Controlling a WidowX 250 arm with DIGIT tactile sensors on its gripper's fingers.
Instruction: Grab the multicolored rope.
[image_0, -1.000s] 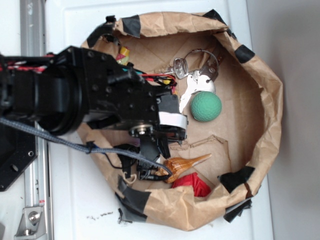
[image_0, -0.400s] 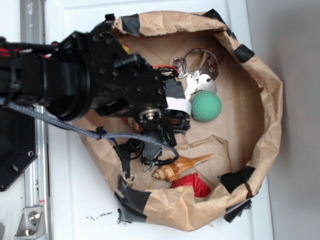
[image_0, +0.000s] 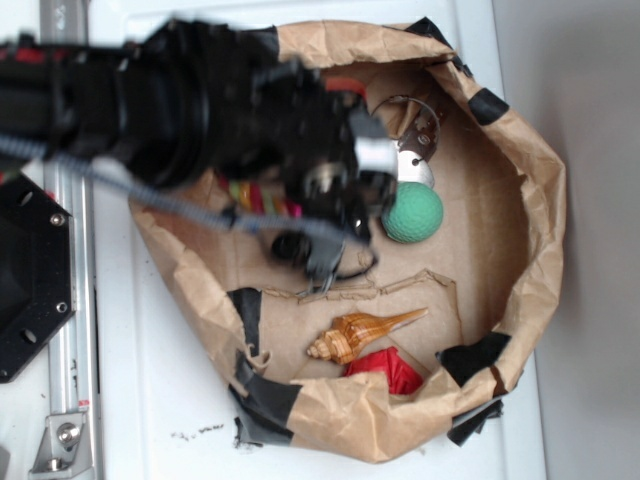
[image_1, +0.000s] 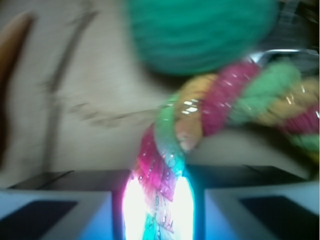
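The tool (image_1: 159, 207) pinches one end of the multicolored rope (image_1: 220, 107), which curves up and right beneath the blurred green ball (image_1: 197, 32).

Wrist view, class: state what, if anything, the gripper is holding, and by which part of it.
The gripper is shut on the multicolored rope, pinching one end between its fingers; the rest curves away toward the green ball.

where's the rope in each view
Exterior: the rope shows only as a short striped stretch at centre-left, just under the blurred arm, inside the paper bag.
Wrist: it rises from between the jaws at bottom centre and curves off to the right edge.
Shared landmark: the green ball, top centre in the wrist view.
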